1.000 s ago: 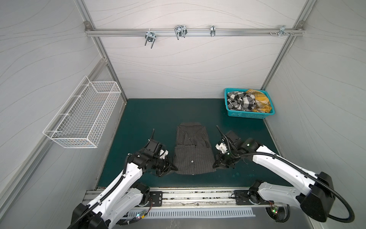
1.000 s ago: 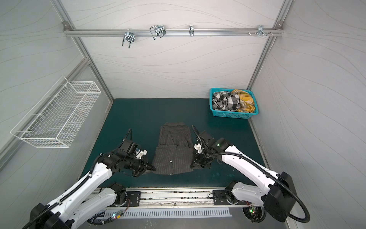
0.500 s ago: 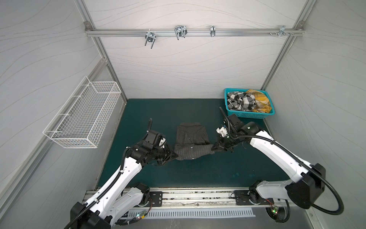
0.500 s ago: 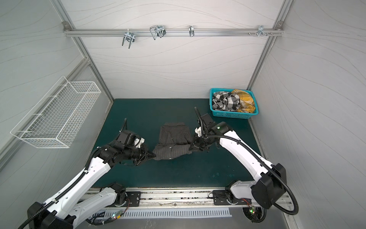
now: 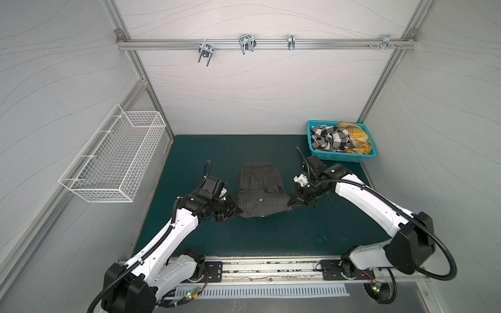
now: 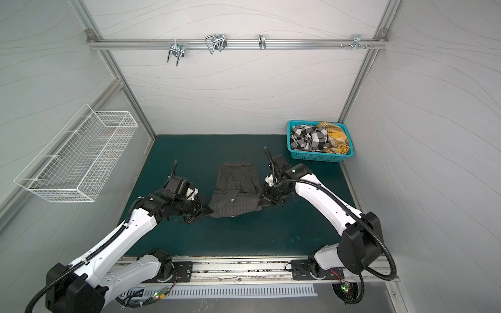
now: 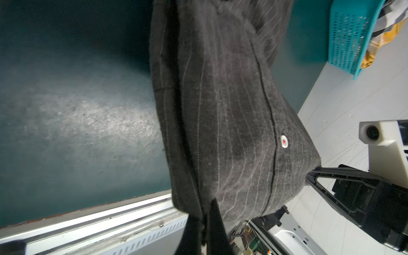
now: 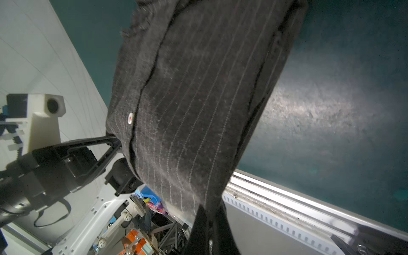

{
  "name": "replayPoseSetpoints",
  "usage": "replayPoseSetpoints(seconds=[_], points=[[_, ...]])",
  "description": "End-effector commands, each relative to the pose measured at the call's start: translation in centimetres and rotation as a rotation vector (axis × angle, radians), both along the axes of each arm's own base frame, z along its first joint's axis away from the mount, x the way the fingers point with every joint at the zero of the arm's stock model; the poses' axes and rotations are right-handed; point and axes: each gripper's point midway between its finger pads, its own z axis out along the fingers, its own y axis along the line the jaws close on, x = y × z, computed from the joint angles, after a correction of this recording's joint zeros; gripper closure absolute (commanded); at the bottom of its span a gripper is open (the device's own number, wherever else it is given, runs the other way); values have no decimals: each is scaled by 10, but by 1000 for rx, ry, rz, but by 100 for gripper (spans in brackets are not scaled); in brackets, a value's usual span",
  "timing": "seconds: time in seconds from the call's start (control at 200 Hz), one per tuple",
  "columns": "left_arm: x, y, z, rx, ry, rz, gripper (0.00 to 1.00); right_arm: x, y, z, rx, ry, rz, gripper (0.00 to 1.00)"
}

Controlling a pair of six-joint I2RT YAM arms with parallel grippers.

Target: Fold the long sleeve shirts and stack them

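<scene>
A dark pinstriped long sleeve shirt lies mid-mat with its collar at the far end. Its near part hangs raised and stretched between my two grippers. My left gripper is shut on the near left corner. My right gripper is shut on the near right corner. Both wrist views show the cloth taut above the mat, with one white button. A checked shirt and a yellow plaid shirt lie crumpled in the basket.
The teal basket stands at the back right corner of the green mat. A white wire basket hangs on the left wall. A rail with hooks runs overhead, and a metal track borders the near edge.
Both grippers have lifted the shirt's near hem off the mat and carried it toward the back, so the flat shirt is now much shorter front to back. Little has moved in the last half second.
</scene>
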Motion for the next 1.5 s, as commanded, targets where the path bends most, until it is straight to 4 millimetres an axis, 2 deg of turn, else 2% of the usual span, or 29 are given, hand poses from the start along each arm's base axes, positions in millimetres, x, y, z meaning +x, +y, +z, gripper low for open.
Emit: replayPoseSetpoints(seconds=[0.0,0.09,0.21,0.31,0.39,0.48,0.575,0.67,0.745,0.76,0.815,0.825,0.835,0.845,0.86,0.91,0.96,0.985,1.005,1.025,1.106,1.166,1.206,1.281,1.336,1.416,1.496], points=[[-29,5,-5,-5,56,-38,100,-26,-8,-1,-17,-8,-6,100],[-50,14,-9,22,82,-41,100,-45,-14,-9,-24,12,-20,100],[-64,18,-7,-3,85,-19,100,-61,-19,-14,-23,28,-41,100],[-59,15,10,-18,44,-28,100,-55,-16,-3,-7,3,-49,100],[-39,11,32,-23,-37,-23,100,-36,-11,12,16,-39,-60,100],[-2,7,56,6,-152,-1,100,-4,-2,26,46,-70,-77,100],[42,8,68,79,-226,15,100,40,10,35,64,-99,-82,100],[103,18,62,119,-269,89,100,94,23,33,75,-103,-92,100],[160,30,50,120,-275,155,100,149,28,31,71,-125,-121,100],[171,31,45,127,-270,160,100,162,27,27,64,-128,-132,96],[212,31,33,154,-254,148,70,207,34,20,93,-151,-143,59],[218,31,29,164,-242,141,67,214,35,20,99,-153,-142,53],[224,31,25,172,-233,137,65,222,37,19,102,-156,-137,43],[230,32,22,180,-221,137,64,226,37,15,97,-141,-134,39],[240,32,18,184,-209,137,63,237,38,14,100,-141,-131,35],[269,29,8,164,-202,132,57,259,35,13,79,-142,-103,28],[291,24,5,152,-221,129,47,270,29,18,46,-173,-101,26],[299,21,9,145,-231,113,42,272,29,22,47,-192,-102,26],[302,21,7,148,-218,101,34,273,27,24,46,-204,-110,26],[307,21,12,155,-224,90,33,273,27,27,51,-218,-117,26],[312,33,30,209,-270,112,33,268,25,31,63,-254,-123,25],[304,44,38,253,-291,154,37,259,21,29,44,-257,-107,25],[295,43,38,258,-285,162,43,252,18,24,33,-248,-92,28],[275,28,25,261,-248,130,51,239,20,9,15,-229,-59,38],[264,9,11,228,-214,88,56,230,22,-7,-25,-224,-23,55],[257,-14,-10,179,-168,47,62,219,27,-26,-63,-203,19,71],[255,-22,-28,164,-113,33,70,210,32,-43,-79,-178,44,77]])
